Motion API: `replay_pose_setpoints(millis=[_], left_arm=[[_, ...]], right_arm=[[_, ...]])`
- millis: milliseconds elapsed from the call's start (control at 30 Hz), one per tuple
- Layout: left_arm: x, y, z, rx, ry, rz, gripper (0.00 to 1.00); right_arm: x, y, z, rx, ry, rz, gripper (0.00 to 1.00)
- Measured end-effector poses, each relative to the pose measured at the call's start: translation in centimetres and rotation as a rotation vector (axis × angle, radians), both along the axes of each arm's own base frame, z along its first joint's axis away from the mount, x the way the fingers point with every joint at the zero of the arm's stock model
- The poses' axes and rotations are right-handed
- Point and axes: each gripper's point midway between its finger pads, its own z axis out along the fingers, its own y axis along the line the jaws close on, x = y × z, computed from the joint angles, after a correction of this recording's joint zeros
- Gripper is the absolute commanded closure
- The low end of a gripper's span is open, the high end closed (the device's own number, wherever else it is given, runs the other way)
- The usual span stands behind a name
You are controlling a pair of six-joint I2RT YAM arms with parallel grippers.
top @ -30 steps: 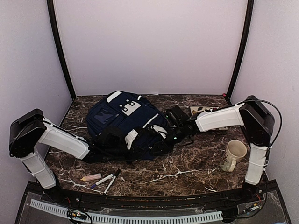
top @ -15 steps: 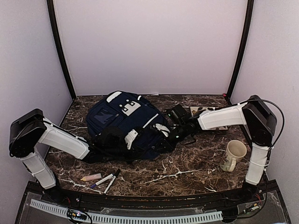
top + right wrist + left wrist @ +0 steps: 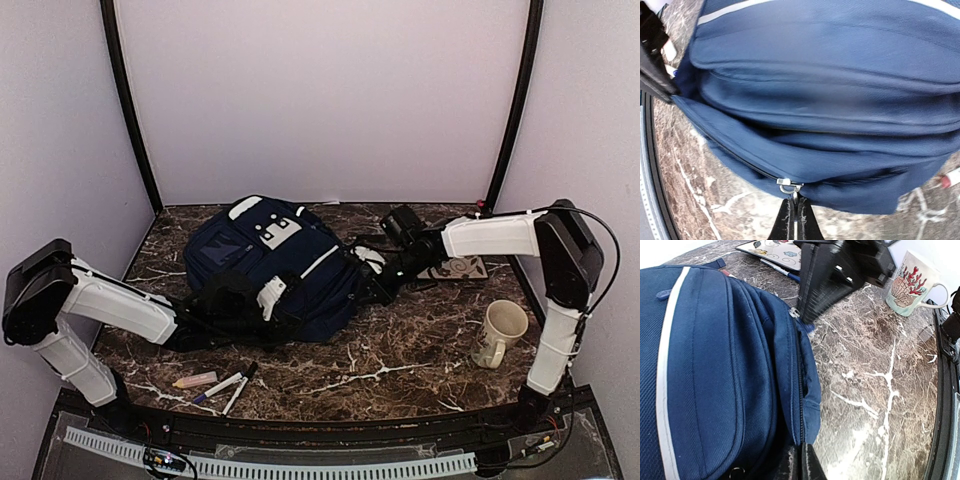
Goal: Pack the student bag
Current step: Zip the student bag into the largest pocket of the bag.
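Opening the zip seemed in hand: right claw [image 3: 795, 204] pinched the zip pull [image 3: 788, 185] at lower centre, left claw [image 3: 801, 462] clamped the bag [image 3: 715, 365]; next, a steady pull along the track.

You see your right gripper [image 3: 795, 212] pinched closed on the zip pull [image 3: 790, 187] at the lower edge of the student bag [image 3: 830, 100]. Marble table [image 3: 685, 200] shows beneath the bag, and a red-tipped pen [image 3: 951, 178] lies at its right.

Test enclosure, lab-type: plain white walls [image 3: 330, 100], black corner posts [image 3: 128, 110], marble-pattern tabletop [image 3: 400, 350], arms bolted at its near edge.
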Motion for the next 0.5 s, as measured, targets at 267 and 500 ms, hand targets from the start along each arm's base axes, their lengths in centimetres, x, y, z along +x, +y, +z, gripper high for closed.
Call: replay_pose_setpoints(millis=[267,500], left_arm=[[-0.9,2.3,0.8,0.025,-0.005,0.033,1.00],[-1.6,5.0,1.0,0.088,0.000,0.086,1.00]], right_arm=[[3.4,-0.7,-0.1,-0.031,-0.050,-0.017,1.00],[7.0,-2.3,0.0,-0.087,-0.151,-0.066,1.00]])
